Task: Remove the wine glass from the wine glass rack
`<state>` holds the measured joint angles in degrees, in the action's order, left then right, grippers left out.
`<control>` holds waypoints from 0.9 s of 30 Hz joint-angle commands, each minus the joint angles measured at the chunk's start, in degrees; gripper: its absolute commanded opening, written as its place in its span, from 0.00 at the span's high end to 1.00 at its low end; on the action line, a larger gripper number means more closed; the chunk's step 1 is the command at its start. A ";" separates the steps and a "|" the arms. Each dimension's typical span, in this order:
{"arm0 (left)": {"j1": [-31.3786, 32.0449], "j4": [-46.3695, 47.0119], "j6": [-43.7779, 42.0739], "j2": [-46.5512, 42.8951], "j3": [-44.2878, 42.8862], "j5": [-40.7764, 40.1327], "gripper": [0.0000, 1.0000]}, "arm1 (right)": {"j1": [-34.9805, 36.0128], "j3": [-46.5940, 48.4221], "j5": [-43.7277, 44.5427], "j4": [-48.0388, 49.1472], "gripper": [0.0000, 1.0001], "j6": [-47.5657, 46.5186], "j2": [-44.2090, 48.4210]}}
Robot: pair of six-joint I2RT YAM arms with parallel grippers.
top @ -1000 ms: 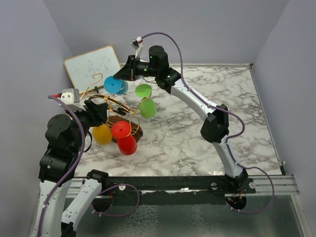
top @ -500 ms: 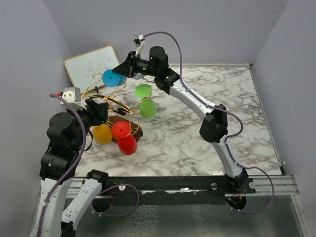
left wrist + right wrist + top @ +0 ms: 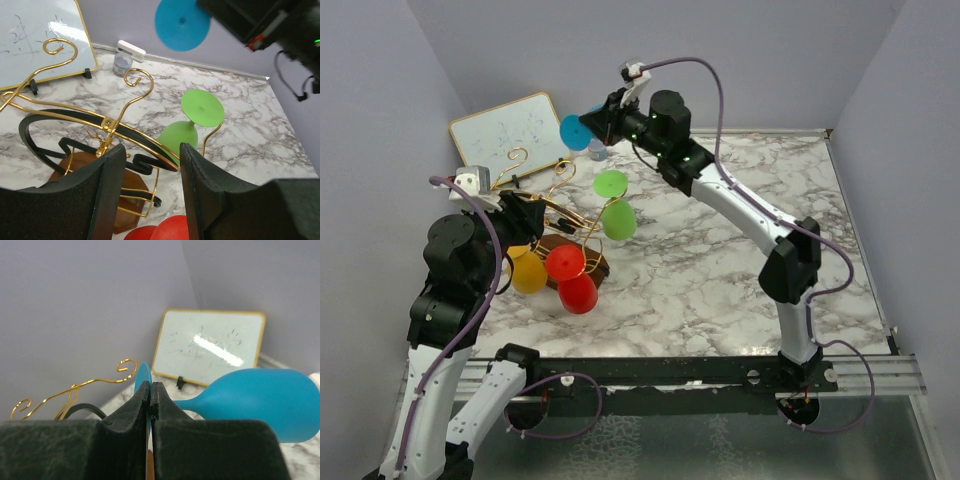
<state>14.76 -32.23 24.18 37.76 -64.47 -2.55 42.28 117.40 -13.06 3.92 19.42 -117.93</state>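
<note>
Off rack (image 3: pixel 107 122), blue glass (image 3: pixel 260 397) in right claw (image 3: pixel 151 392)

We see the blue glass (image 3: pixel 576 131) clear of the rack (image 3: pixel 597 264), tipped sideways in the air at the back, left of centre, foot pointing left. The gold wire rack stands upright on its brown base, left of centre.

The wine glass (image 3: pixel 575 131) is blue, the wine glass rack (image 3: pixel 106 121) gold, the table (image 3: pixel 670 275) grey-veined marble.
</note>
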 commanded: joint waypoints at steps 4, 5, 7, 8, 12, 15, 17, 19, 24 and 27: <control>0.43 6.83 2.81 2.22 -0.38 6.50 0.50 | -0.27 -6.60 8.97 1.35 0.99 -13.29 17.67; 0.44 8.24 3.19 2.77 -0.60 7.65 0.50 | -0.27 -7.66 8.81 0.45 0.99 -13.54 19.58; 0.36 11.76 3.80 3.65 -0.78 10.97 0.49 | -0.27 -10.21 8.23 -1.75 0.98 -13.60 23.87; 0.40 14.78 4.38 3.84 -0.36 13.11 0.47 | -0.27 -11.96 7.81 -2.78 0.99 -13.25 26.30; 0.42 32.04 8.92 2.35 5.07 21.60 0.38 | -0.27 -19.36 4.62 -7.57 0.99 -10.49 36.78; 0.42 47.17 13.33 1.74 9.86 30.53 0.36 | -0.28 -25.05 0.89 -13.19 0.99 -8.80 44.84; 0.40 54.92 16.88 2.95 11.66 36.63 0.36 | -0.27 -28.09 -2.67 -17.20 0.99 -8.75 49.84; 0.41 59.76 20.99 5.06 12.47 41.68 0.36 | -0.27 -30.71 -5.61 -21.55 0.99 -9.47 54.38; 0.50 60.16 32.11 11.33 11.26 49.39 0.37 | -0.27 -37.31 -6.21 -31.63 0.99 -14.21 64.59; 0.59 57.69 36.05 12.35 11.21 52.11 0.37 | -0.29 -41.53 -3.65 -33.87 0.99 -16.88 68.78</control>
<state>14.96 23.57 50.92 48.56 -52.58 40.69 42.04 80.42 -17.06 -21.96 7.03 -53.12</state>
